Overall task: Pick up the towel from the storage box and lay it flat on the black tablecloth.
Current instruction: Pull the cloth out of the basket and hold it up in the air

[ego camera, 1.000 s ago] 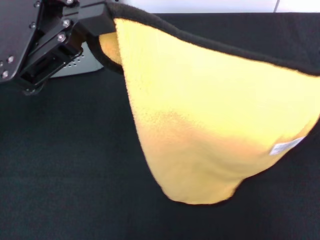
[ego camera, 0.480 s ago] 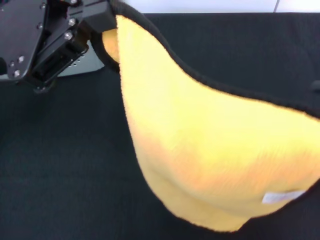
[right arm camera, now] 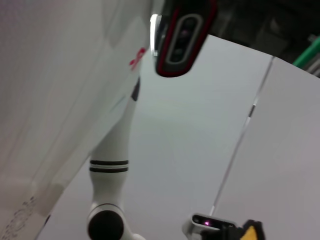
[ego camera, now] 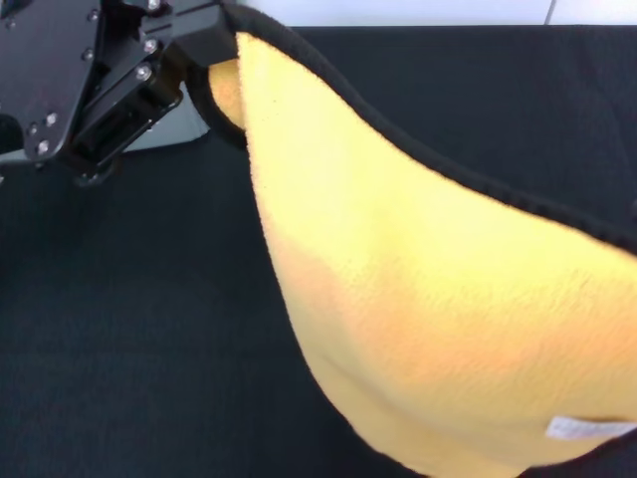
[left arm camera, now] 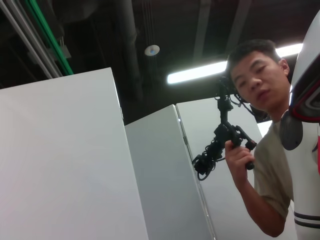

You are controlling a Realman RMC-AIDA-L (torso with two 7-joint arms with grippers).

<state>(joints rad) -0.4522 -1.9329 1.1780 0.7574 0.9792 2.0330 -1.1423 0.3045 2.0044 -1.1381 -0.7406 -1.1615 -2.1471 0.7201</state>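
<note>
The yellow-orange towel (ego camera: 418,289) hangs in the air over the black tablecloth (ego camera: 129,329), spread wide, with its black trim along the upper edge. Its white tag (ego camera: 587,428) shows at the lower right. In the head view my left gripper (ego camera: 221,45) sits at the top left, shut on the towel's upper left corner. The towel's right end runs out of the picture, and my right gripper is out of view. A grey piece of the storage box (ego camera: 167,129) peeks out behind the left gripper.
A white wall strip (ego camera: 398,12) borders the tablecloth's far edge. The wrist views look upward at white panels and the robot's own body (right arm camera: 107,165). A person (left arm camera: 260,130) stands nearby holding a black hand-held device.
The towel's right side has sunk and swung toward the lower right, carrying the tag down. My left gripper has edged slightly to the right.
</note>
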